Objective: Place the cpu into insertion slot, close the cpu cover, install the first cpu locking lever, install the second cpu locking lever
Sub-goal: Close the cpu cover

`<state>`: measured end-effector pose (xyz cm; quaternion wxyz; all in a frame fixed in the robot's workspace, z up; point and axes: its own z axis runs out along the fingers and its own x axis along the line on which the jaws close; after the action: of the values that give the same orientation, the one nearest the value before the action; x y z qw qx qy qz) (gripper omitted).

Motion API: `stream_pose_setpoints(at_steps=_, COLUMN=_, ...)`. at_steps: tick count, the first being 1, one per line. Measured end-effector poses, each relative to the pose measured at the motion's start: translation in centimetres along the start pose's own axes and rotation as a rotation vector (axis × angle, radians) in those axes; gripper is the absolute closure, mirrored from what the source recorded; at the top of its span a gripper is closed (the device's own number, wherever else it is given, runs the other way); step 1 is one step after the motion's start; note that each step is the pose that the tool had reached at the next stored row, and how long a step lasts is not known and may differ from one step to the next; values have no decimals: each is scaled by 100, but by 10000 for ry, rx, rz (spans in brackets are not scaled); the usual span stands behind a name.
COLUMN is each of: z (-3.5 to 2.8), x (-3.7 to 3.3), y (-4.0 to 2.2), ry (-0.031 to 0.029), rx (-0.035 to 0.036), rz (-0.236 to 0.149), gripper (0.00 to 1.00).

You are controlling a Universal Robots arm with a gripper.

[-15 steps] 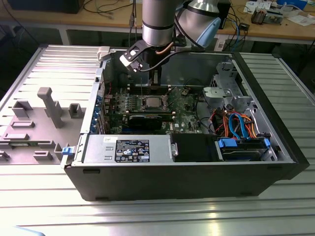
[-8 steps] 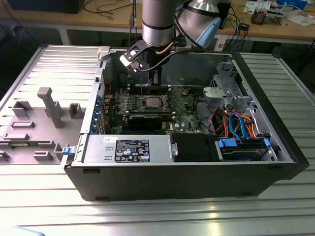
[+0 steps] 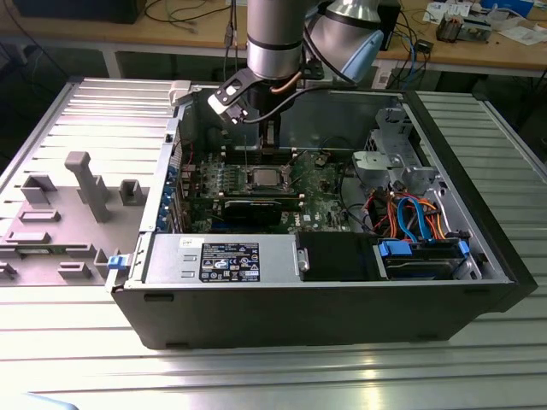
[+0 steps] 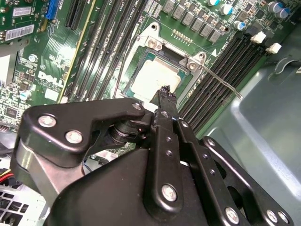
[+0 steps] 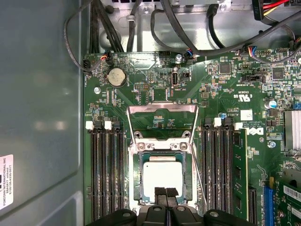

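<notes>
The computer case (image 3: 325, 299) lies open on its side on a ribbed metal table (image 3: 256, 376), and the arm reaches down into it. The black gripper (image 3: 272, 141) hangs just above the green circuit board. In the first wrist view its two blunt fingertips (image 5: 160, 191) are pressed together with only a thin seam between them, and nothing is caught there.

Directly under the tips sits the cpu (image 5: 163, 175), a flat square with a smooth, pale silver-grey top. It lies level inside the insertion slot (image 5: 137, 181), whose dark surround and bright metal rim frame it on all sides. In the second wrist view the gripper (image 4: 164, 92) ends right over one edge of the chip (image 4: 153, 77); I cannot tell whether it touches.

The cpu cover (image 5: 162, 109), a thin shiny frame with a big square window, stands swung up off the socket, with the board showing through its window. A slim steel lever rod (image 4: 221, 81) runs alongside the socket. Long black memory slots (image 5: 106, 174) flank it on both sides, and a round coin battery (image 5: 116, 76) gleams beyond the cover.
</notes>
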<state>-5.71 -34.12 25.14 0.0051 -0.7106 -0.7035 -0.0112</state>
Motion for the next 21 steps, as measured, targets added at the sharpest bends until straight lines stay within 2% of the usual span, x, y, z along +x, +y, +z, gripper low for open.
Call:
stream_pose_setpoints(at_steps=8, z=-101, x=2, y=1, ry=0, rx=0, rz=0, gripper=89)
stream_pose_setpoints(at_steps=17, z=-262, x=6, y=2, ry=0, rx=0, rz=1, gripper=89)
stream_pose_setpoints(at_steps=21, z=-312, x=7, y=3, ry=0, rx=0, rz=0, gripper=89)
